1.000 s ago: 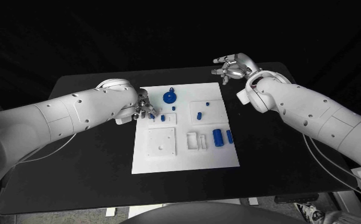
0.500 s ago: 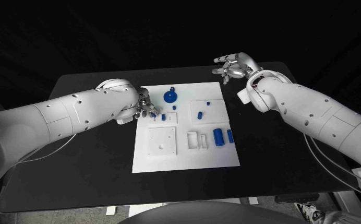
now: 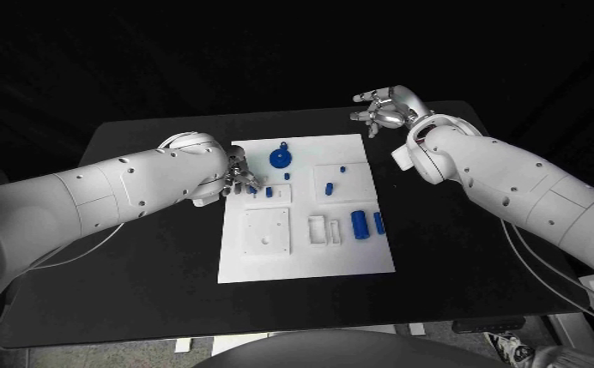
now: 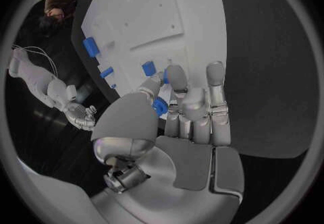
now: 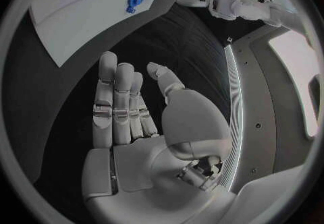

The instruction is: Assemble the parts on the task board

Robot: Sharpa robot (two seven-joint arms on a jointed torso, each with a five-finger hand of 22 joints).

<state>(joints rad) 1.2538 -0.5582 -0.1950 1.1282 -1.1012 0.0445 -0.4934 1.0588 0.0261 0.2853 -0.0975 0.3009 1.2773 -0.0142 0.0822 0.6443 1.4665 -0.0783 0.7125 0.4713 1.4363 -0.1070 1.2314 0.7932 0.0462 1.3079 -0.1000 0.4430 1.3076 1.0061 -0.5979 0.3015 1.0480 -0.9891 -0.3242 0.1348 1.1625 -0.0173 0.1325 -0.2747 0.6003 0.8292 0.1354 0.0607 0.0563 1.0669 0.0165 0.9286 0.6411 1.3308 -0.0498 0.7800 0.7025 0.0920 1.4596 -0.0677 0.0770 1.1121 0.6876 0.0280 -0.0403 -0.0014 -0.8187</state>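
A black counter (image 3: pixel 148 265) spans the scene beneath the white plate, its dark matte surface running out to the edges, with thin pale cables (image 3: pixel 545 265) trailing across its right side.

Dim scene, dark surround; black bench (image 3: pixel 148 248) nearly merges with background. White task board (image 3: pixel 303 256) and arms brightest, lit from above, slightly blown out. Soft glare on silver fingers (image 4: pixel 215 81). Wrist views strongly fisheye: edges bend, rims blur into dark frame.
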